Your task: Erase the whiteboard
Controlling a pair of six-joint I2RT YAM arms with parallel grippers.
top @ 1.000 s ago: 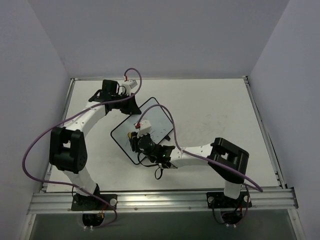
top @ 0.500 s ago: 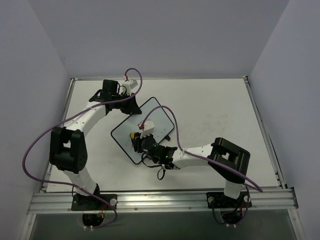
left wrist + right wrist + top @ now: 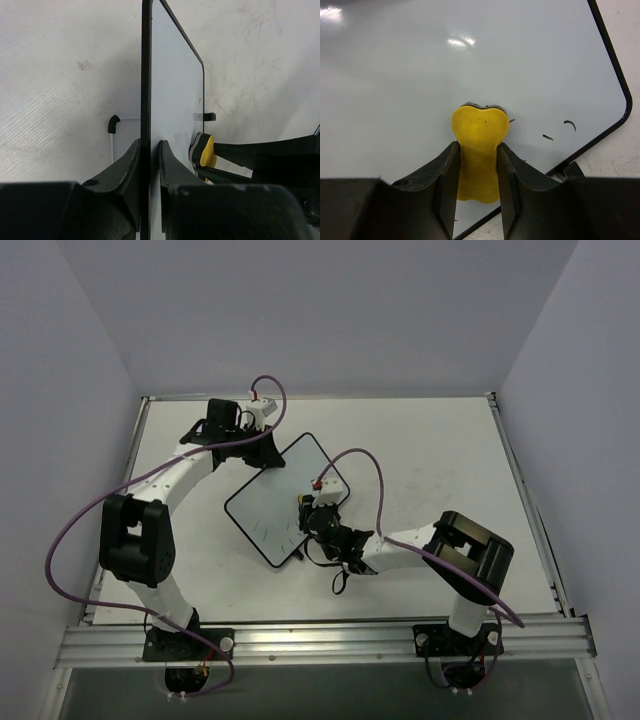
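Observation:
The whiteboard (image 3: 268,502) lies tilted on the table, white with a thin black frame. My left gripper (image 3: 262,454) is shut on its far edge; in the left wrist view the fingers (image 3: 149,145) clamp the frame, with the whiteboard (image 3: 172,100) seen edge-on. My right gripper (image 3: 303,508) is shut on the yellow eraser (image 3: 479,130) and presses it onto the whiteboard (image 3: 445,65) near a rounded corner. Small dark marker strokes (image 3: 569,124) remain just left of the eraser. The eraser (image 3: 206,152) also shows in the left wrist view.
The white table (image 3: 430,460) has a raised rim (image 3: 320,397) and grey walls behind and at both sides. A small black foot (image 3: 113,123) of the board rests on the table. Purple cables loop over both arms.
My right gripper has slid the eraser across the board from its left-middle to its right side. The left gripper has kept its hold on the far edge.

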